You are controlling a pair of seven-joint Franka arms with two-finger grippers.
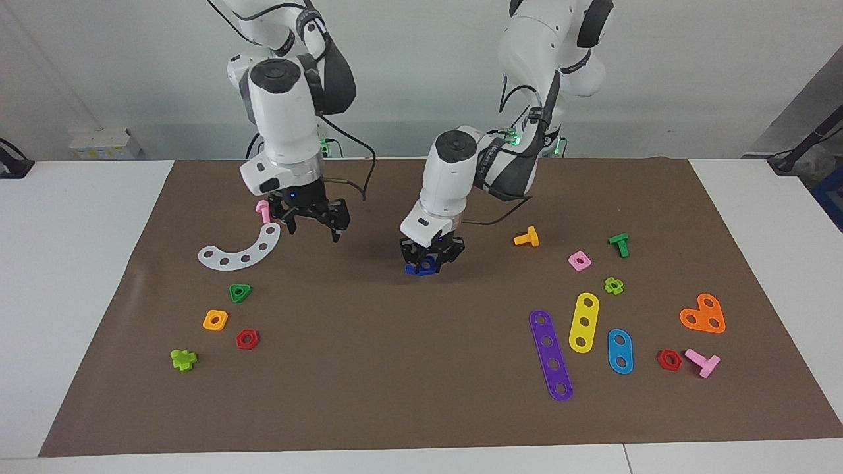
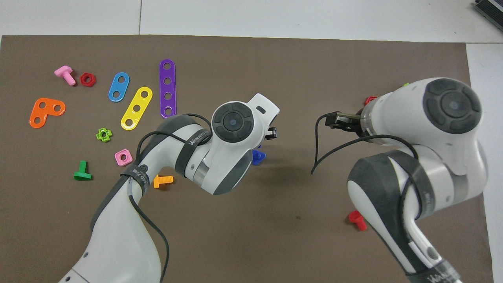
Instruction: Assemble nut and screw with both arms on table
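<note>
Nut: dark-blue piece [image 1: 427, 264] clamped between the fingertips of the left gripper [image 1: 429, 258], low over the middle of the brown mat
Screw: dark-blue bolt [image 2: 257, 156] stands on the mat directly under the held nut; the facing view shows one blue cluster there, and I cannot tell whether the two parts touch
Left gripper: fingertips drawn narrow around the nut, wrist tilted toward the right arm's end of the table
Right gripper: [image 1: 315, 226] raised in the air with nothing in it, fingers spread wide, over the mat just beside the white curved plate [image 1: 240, 249] and the pink bolt [image 1: 264, 210]
Table: white top [image 1: 79, 276] carrying the brown mat [image 1: 395, 368]
Other parts: orange bolt [image 1: 527, 237] and pink square nut [image 1: 579, 261] lie toward the left arm's end, well apart from the blue parts
</note>
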